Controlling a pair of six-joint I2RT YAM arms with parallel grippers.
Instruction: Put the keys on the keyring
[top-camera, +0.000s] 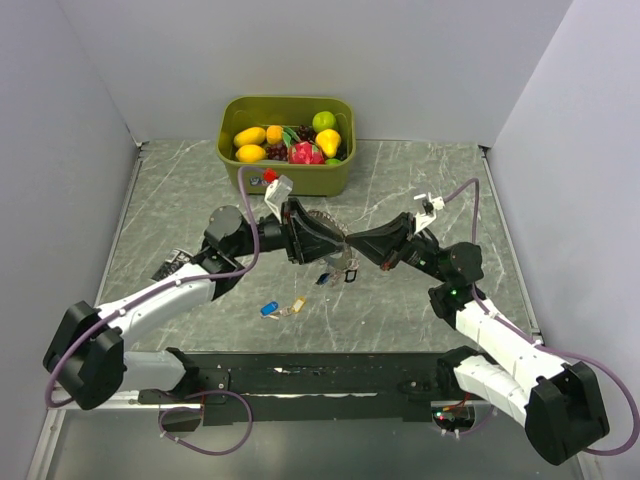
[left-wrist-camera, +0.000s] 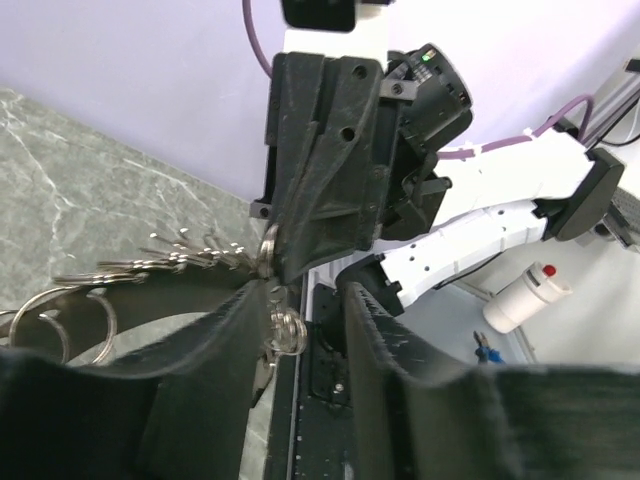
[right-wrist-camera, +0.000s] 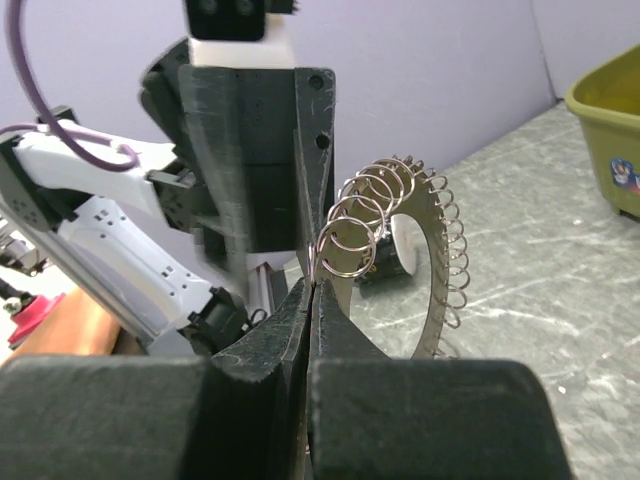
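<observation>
Above the middle of the table the keyring (top-camera: 338, 262) hangs between my two grippers. It is a flat silvery loop edged with many small wire rings (right-wrist-camera: 345, 245), and those rings fan out in the left wrist view (left-wrist-camera: 180, 262). My right gripper (top-camera: 352, 248) (right-wrist-camera: 315, 285) is shut on its thin edge. My left gripper (top-camera: 325, 243) (left-wrist-camera: 308, 300) faces it with a gap between its fingers. A small ring cluster (left-wrist-camera: 285, 330) lies against the inner face of its left finger only. A blue key (top-camera: 269, 309) and a yellow-orange key (top-camera: 296, 305) lie on the table below.
An olive bin (top-camera: 285, 178) of toy fruit stands at the back centre, its corner also in the right wrist view (right-wrist-camera: 610, 130). Grey walls close in both sides. The arm bases and a dark rail (top-camera: 320, 375) run along the near edge.
</observation>
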